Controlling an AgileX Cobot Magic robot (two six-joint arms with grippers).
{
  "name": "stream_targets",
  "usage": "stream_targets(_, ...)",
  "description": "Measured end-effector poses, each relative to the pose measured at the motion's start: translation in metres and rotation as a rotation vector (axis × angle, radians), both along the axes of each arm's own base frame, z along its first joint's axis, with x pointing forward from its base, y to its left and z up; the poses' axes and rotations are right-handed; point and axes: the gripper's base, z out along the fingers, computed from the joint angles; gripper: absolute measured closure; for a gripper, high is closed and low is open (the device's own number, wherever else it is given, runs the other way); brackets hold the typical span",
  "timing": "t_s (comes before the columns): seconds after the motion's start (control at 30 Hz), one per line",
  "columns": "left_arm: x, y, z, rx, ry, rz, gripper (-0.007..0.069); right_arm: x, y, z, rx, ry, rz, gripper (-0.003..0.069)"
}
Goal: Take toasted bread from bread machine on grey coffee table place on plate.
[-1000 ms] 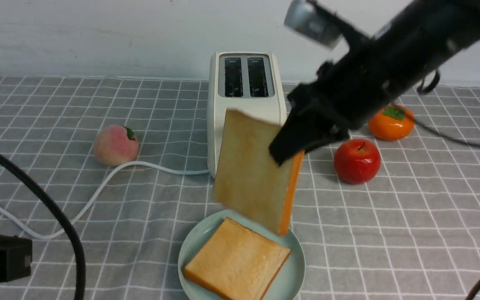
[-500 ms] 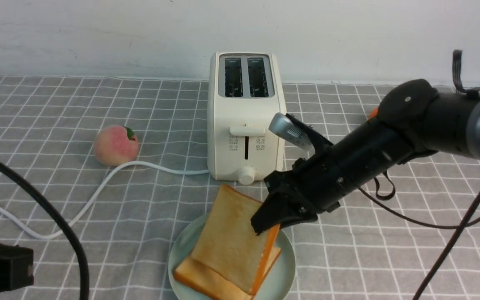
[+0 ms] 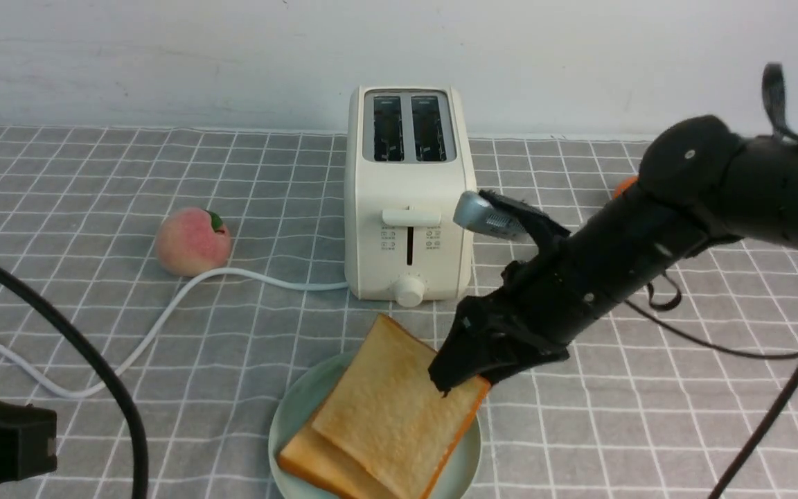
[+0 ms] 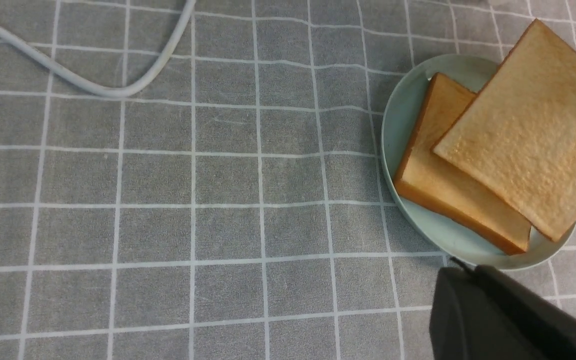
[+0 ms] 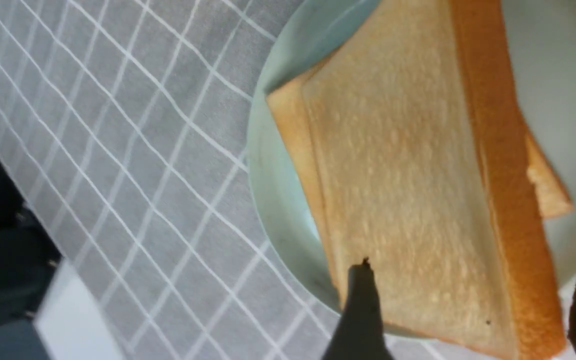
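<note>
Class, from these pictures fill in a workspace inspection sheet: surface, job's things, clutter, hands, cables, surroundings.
Surface: grey coffee table, checked cloth, flat.
Job's things: bread machine, both slots empty; top slice askew on lower slice, both on the plate.
Clutter: peach, left of the bread machine.
Hands: right hand open over the top slice's corner; left hand shut, empty, at front left.
Cables: white cord from the bread machine across the cloth; black cable at front left.
Surroundings: white wall behind.

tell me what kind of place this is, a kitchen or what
Probably a staged robot test table, not a real kitchen: a toaster and a loose peach sit on a grey checked cloth against a bare white wall.
</note>
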Motion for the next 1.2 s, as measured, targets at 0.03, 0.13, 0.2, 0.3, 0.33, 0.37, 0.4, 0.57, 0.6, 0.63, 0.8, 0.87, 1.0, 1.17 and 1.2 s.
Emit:
stream_targets(0.03,0.0,0.0,0.0,-0.001,-0.003,0.0,0.0638,-0.002,-0.003,0.008,-0.025,-0.028,0.003,0.0132)
stream_targets(0.13,0.001,0.0,0.001,-0.004,-0.01,0.0,0.0638,-0.008,-0.011,0.036,-0.062,-0.098,-0.01,0.0136)
stream_targets(0.2,0.001,0.0,0.001,-0.005,-0.014,0.0,0.0638,-0.021,-0.023,0.071,-0.112,-0.178,-0.05,0.0172)
stream_targets(0.3,0.001,0.0,0.001,-0.007,-0.019,0.0,0.0638,-0.036,-0.037,0.101,-0.159,-0.243,-0.117,0.0243)
stream_targets(0.33,0.002,-0.001,0.002,-0.011,-0.03,0.001,0.0638,-0.052,-0.05,0.124,-0.189,-0.301,-0.18,0.0336)
stream_targets(0.37,0.002,-0.001,0.002,-0.012,-0.032,0.001,0.0638,-0.056,-0.052,0.129,-0.187,-0.311,-0.195,0.036)
stream_targets(0.4,0.003,-0.001,0.003,-0.016,-0.043,0.001,0.0638,-0.069,-0.063,0.146,-0.211,-0.365,-0.25,0.0452)
stream_targets(0.57,0.005,-0.002,0.006,-0.031,-0.082,0.002,0.0638,-0.116,-0.095,0.191,-0.197,-0.512,-0.436,0.066)
stream_targets(0.6,0.006,-0.002,0.007,-0.035,-0.094,0.002,0.0638,-0.134,-0.107,0.202,-0.181,-0.566,-0.496,0.0673)
stream_targets(0.63,0.006,-0.002,0.008,-0.04,-0.107,0.002,0.0638,-0.147,-0.115,0.207,-0.17,-0.603,-0.536,0.0674)
stream_targets(0.8,0.011,-0.004,0.012,-0.06,-0.161,0.003,0.0638,-0.207,-0.151,0.2,-0.121,-0.783,-0.692,0.0666)
stream_targets(0.87,0.013,-0.005,0.012,-0.062,-0.165,0.004,0.0638,-0.22,-0.158,0.192,-0.101,-0.828,-0.719,0.0664)
stream_targets(1.0,0.019,-0.007,0.01,-0.06,-0.161,0.004,0.0638,-0.255,-0.174,0.144,0.001,-0.969,-0.787,0.0662)
stream_targets(1.17,0.027,-0.01,0.004,-0.051,-0.13,0.004,0.0638,-0.272,-0.179,0.086,0.126,-1.095,-0.796,0.066)
stream_targets(1.2,0.028,-0.01,0.004,-0.05,-0.128,0.004,0.0638,-0.273,-0.178,0.077,0.15,-1.112,-0.791,0.0659)
